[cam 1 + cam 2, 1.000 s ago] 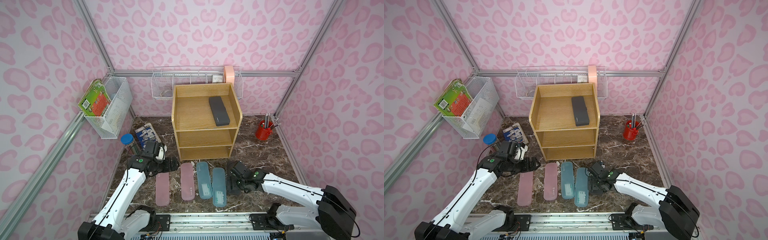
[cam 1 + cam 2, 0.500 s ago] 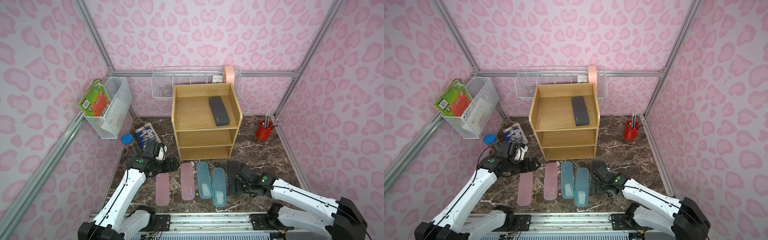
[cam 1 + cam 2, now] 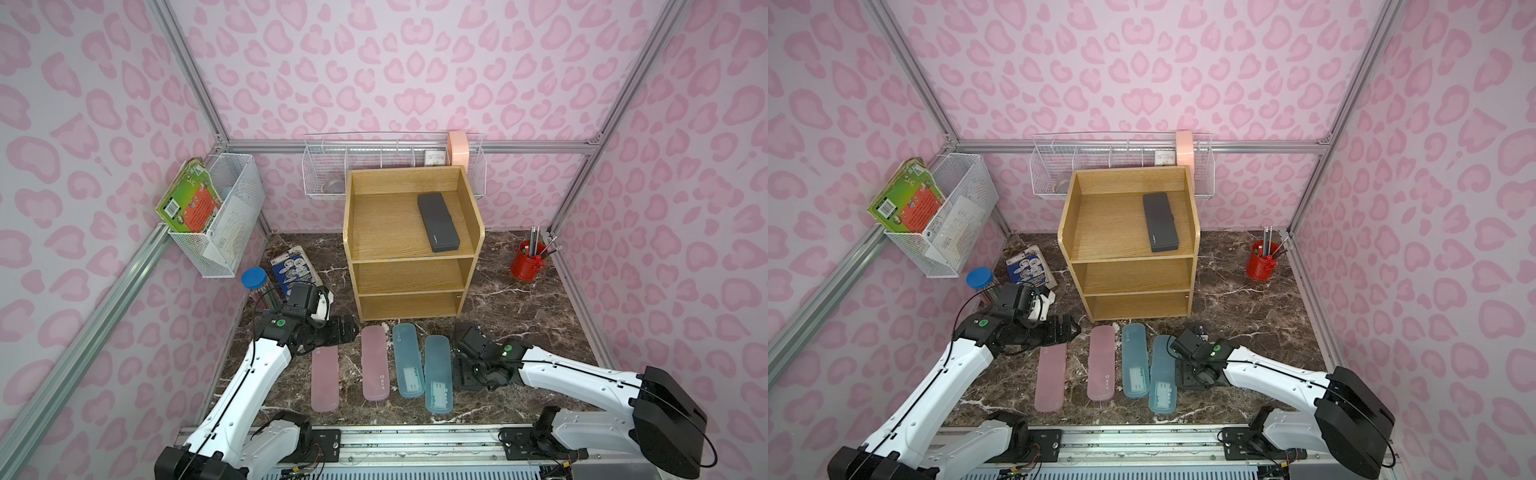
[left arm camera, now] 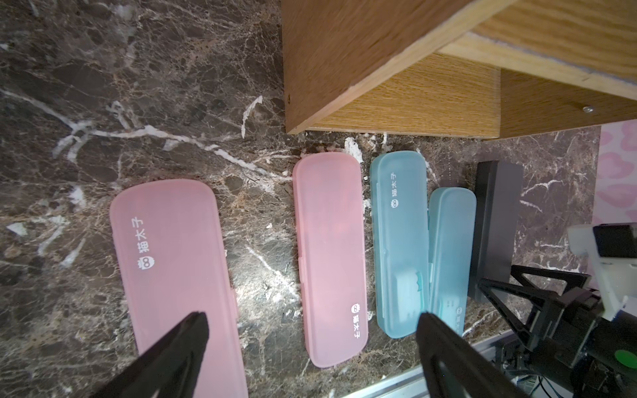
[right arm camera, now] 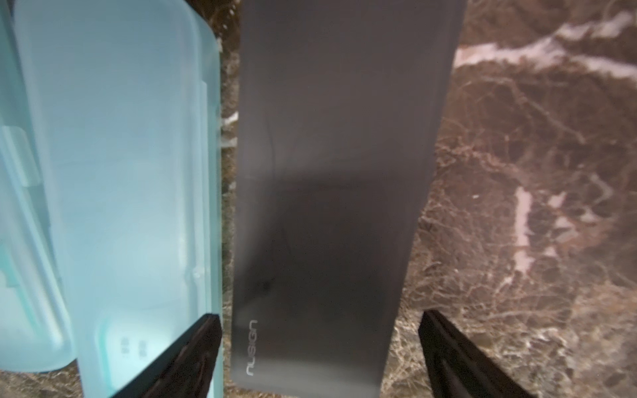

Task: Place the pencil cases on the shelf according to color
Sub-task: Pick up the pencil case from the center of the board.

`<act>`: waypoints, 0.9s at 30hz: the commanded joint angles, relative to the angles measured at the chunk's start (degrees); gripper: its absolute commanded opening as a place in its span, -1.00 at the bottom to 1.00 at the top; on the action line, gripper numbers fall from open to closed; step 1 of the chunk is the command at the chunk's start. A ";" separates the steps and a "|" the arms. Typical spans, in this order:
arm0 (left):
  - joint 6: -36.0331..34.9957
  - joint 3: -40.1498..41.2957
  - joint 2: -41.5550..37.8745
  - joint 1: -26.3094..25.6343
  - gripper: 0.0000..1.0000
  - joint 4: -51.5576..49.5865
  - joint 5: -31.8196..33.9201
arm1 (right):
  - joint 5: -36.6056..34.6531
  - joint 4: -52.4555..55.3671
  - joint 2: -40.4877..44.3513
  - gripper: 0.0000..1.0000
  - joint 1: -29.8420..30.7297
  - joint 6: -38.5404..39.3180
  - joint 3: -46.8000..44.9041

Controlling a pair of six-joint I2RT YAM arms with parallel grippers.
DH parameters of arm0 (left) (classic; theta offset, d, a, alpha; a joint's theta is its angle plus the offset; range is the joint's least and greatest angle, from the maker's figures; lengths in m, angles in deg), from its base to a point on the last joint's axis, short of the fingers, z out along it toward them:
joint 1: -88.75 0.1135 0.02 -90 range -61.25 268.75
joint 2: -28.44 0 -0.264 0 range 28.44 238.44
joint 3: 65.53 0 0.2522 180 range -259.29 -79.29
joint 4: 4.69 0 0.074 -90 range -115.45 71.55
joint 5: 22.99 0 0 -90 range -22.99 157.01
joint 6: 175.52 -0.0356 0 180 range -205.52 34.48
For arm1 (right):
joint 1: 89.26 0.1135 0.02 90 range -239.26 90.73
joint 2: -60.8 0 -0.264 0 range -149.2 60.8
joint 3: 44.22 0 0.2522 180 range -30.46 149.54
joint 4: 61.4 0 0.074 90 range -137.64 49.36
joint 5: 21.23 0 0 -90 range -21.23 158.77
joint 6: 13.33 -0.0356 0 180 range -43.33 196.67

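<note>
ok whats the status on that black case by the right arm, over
Right gripper open, straddling black case, not gripped. Left gripper open over pink cases. Teal case close beside one finger.

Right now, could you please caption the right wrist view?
Open right hand straddling a black pencil case on marble, beside a teal case.

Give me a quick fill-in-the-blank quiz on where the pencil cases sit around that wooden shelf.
1. The matte black pencil case on the light wooden three-tier shelf lies on its ____ tier.
2. The number of pencil cases lying on the dark marble table is ____.
3. The right pincer, jaws open, straddles a case with a small logo whose colour is ____.

Missing words: top; five; black.
</note>
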 commanded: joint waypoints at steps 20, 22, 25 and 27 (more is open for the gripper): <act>-0.46 -0.13 0.21 0.00 0.98 -0.28 -1.15 | -2.67 -2.37 -0.50 0.17 6.99 -7.84 -3.71; -0.44 -0.12 0.18 -0.01 0.98 -0.29 -1.09 | -3.48 -0.52 0.73 0.09 7.62 -8.11 -2.89; -0.44 -0.07 -0.03 0.00 0.98 -0.35 -0.91 | -4.74 2.63 2.58 -0.03 8.95 -8.88 -1.70; -0.44 -0.04 -0.07 0.02 0.98 -0.34 -0.64 | -5.33 4.43 3.68 -0.03 10.17 -9.65 -0.99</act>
